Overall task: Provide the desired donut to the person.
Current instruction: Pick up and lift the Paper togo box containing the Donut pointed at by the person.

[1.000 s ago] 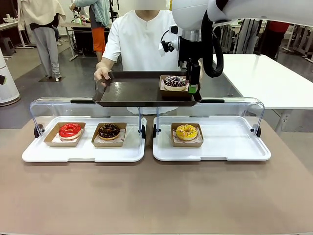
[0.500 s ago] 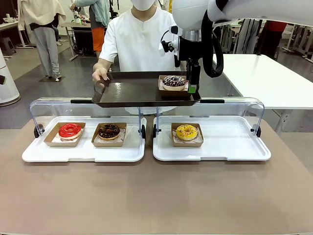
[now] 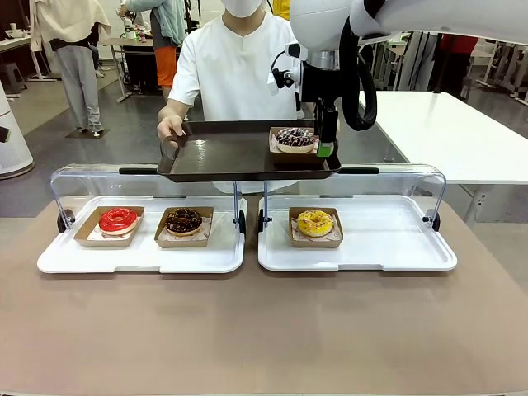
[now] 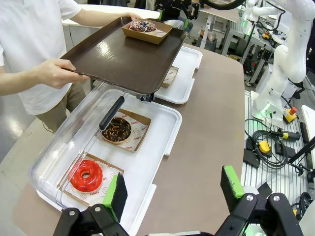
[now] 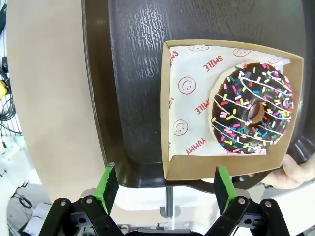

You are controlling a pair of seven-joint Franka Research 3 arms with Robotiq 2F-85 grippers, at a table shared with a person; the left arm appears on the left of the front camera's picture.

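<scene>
Right gripper (image 5: 164, 183): jaws spread wide, nothing between the green pads. We see it hanging just over the right rim of the dark brown tray (image 5: 133, 73).

Just past the pads sits a cardboard box (image 5: 189, 105) lined with smiley-print paper. In it lies the sprinkled chocolate donut (image 5: 252, 114), at the right end of the tray (as far as the wrist view lets us judge, the gripper touches neither box nor donut).

One hand (image 5: 297, 171) of the person (image 3: 235, 70) clasps the tray's edge beside the box. The other hand (image 3: 171, 126) holds the opposite end. The person stands at the far side in a white shirt and keeps the tray level above the clear lids (image 3: 82, 177).

Left gripper (image 4: 174, 187): jaws likewise wide apart and empty, hovering over the brown table (image 3: 264, 330) beside the left white tray (image 3: 140, 260).

- **Left white tray:** a red donut (image 3: 118, 219) and a crumb-topped chocolate donut (image 3: 183, 220), each in its own box, side by side.
- **Right white tray (image 3: 388, 247):** a yellow donut (image 3: 314, 222) in its box, near the tray's left end.
</scene>
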